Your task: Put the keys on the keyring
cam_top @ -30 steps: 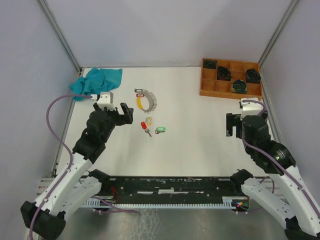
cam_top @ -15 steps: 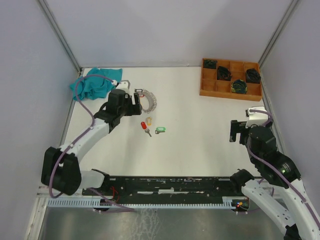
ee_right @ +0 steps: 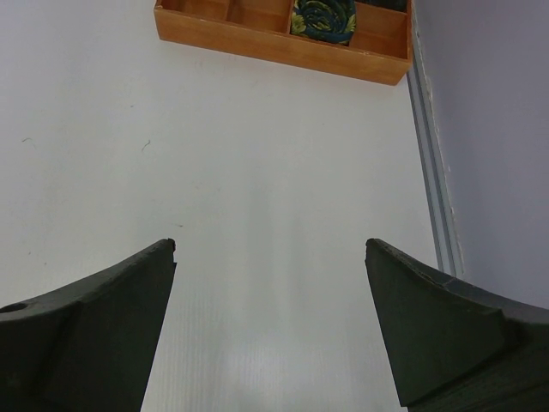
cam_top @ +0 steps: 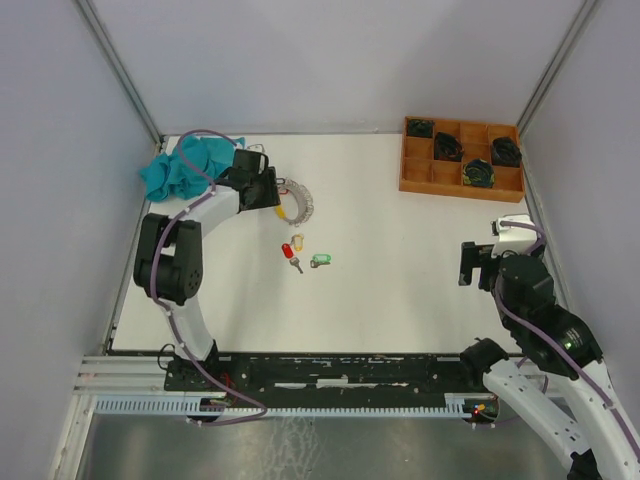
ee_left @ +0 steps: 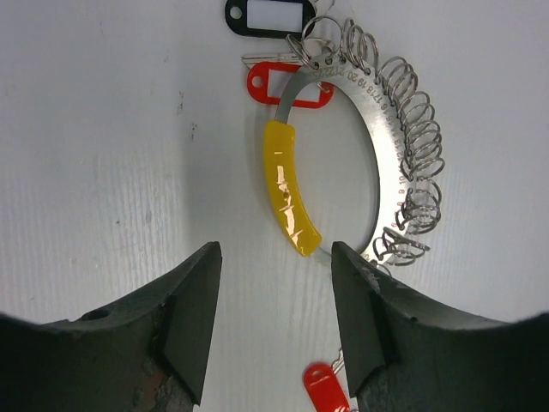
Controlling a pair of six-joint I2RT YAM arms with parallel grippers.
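Note:
The keyring [ee_left: 380,163] is a silvery ribbed ring with a long yellow tag [ee_left: 290,190], a small dark tag [ee_left: 262,15] and a red-framed tag [ee_left: 292,86]. It lies at the far left of the table [cam_top: 297,203]. My left gripper [ee_left: 273,318] is open and empty, hovering just short of the yellow tag's near end; in the top view it [cam_top: 268,194] sits at the ring's left side. The red-tagged key [cam_top: 291,251] [ee_left: 326,386], green-tagged key [cam_top: 320,260] and pale yellow-tagged key [cam_top: 297,240] lie loose nearer me. My right gripper [ee_right: 270,326] [cam_top: 470,262] is open and empty at the right.
A wooden compartment tray [cam_top: 418,170] [ee_right: 274,45] holding black coils with green marks stands at the far right. A teal cloth [cam_top: 185,165] lies bunched in the far left corner, just behind my left arm. Walls close in both sides.
My left arm has reached forward and down and brought its open gripper over to the keyring. My right arm drew back slightly, then stayed still.

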